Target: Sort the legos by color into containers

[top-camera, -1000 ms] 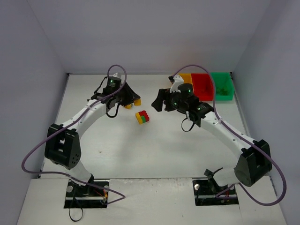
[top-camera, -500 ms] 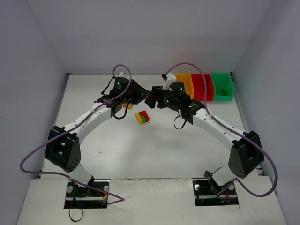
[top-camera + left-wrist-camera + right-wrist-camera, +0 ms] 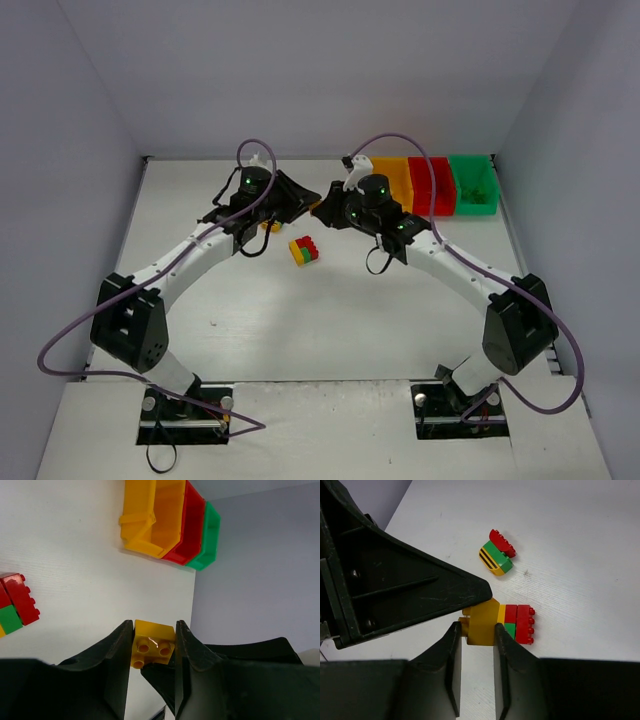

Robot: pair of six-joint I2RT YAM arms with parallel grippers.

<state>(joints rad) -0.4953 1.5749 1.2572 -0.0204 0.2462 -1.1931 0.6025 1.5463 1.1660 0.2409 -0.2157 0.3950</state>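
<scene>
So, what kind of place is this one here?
Probably a lab robot test cell: left arm and right arm bolted to a white table, plain walls on three sides, three colour bins and toy bricks set out.

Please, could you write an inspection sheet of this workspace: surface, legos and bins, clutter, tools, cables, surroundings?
Surface: white table.
Job's things: yellow-orange bin, red bin and green bin stand side by side at the far right. A mixed stack and a small mixed piece lie on the table. One yellow brick is held.
Clutter: nothing seen.
Grippers: left tool and right tool meet tip to tip, each shut on the yellow brick, apparently the same one.
Cables: purple cables loop along both arms.
Surroundings: plain pale walls on three sides.
</scene>
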